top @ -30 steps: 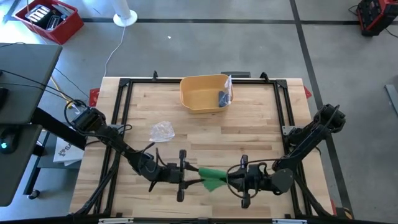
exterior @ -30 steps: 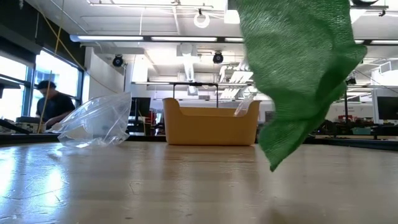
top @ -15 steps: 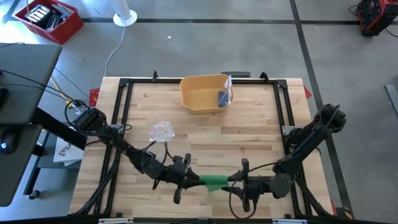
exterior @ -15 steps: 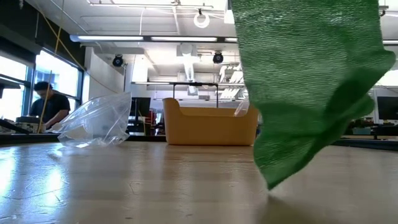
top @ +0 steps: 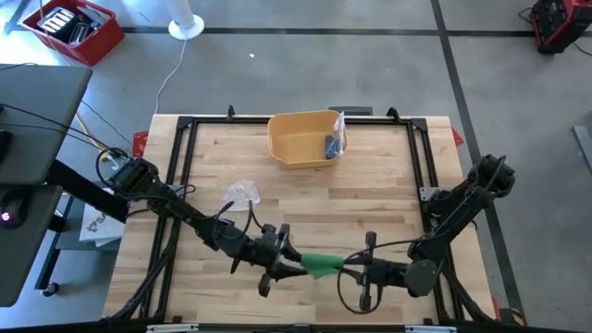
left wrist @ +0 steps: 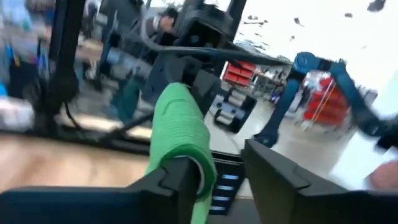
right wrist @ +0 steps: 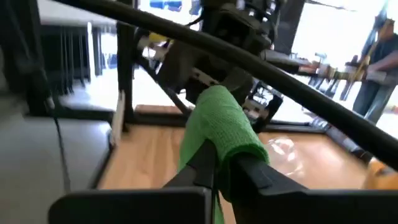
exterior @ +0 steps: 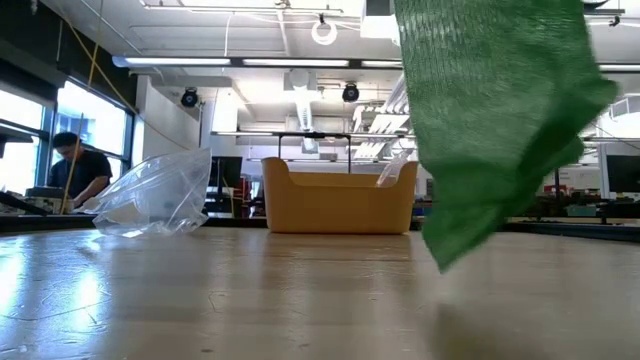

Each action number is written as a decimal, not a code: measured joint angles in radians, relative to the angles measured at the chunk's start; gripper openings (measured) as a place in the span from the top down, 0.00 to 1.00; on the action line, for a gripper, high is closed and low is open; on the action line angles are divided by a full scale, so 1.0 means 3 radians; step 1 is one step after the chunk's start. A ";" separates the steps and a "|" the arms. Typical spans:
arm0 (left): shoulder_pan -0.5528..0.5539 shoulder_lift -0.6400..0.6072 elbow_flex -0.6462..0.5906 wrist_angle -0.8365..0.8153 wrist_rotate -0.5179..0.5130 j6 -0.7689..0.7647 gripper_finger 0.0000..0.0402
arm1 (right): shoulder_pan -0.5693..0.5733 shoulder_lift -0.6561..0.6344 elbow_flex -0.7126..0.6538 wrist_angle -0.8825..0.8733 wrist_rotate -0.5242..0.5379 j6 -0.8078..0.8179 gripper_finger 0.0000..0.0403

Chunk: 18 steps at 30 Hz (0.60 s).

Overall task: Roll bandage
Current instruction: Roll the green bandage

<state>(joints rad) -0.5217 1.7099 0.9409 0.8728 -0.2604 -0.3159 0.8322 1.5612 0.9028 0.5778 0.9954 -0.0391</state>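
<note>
Green mesh bandage (top: pixel 322 266) hangs above the near edge of the wooden tabletop (top: pixel 370 199), stretched between both grippers. Left gripper (top: pixel 285 265) stands parted around its left end. Right gripper (top: pixel 350 270) is clamped tight on its right end. Yellow plastic bin (top: pixel 301 141) sits at the far edge.

Bandage (top: pixel 321 265) shifted right, left hand (top: pixel 289 263) reopened.

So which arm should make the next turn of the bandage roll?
Probably the left. The right claw is shut on the green bandage, anchoring it above the table, while the left claw stands open around the other end with a gap showing, so it looks free to regrip and rotate.
</note>
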 joint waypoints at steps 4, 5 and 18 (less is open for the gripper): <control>-0.0056 -0.0001 0.0007 0.0006 -0.0230 0.0803 0.61 | -0.0003 -0.0003 -0.0004 0.0295 0.0017 0.0432 0.98; -0.0072 0.0002 0.0009 0.0010 -0.0321 0.0988 0.60 | -0.0007 -0.0003 -0.0004 0.0372 0.0019 0.0531 0.98; -0.0152 0.0023 0.0006 -0.0053 -0.0651 0.1270 0.95 | 0.0000 -0.0013 -0.0004 0.0275 -0.0505 0.0490 0.88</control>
<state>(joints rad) -0.5672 1.7168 0.9428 0.8570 -0.4559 0.0651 0.8321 1.5572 0.9016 0.6602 0.8439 0.1080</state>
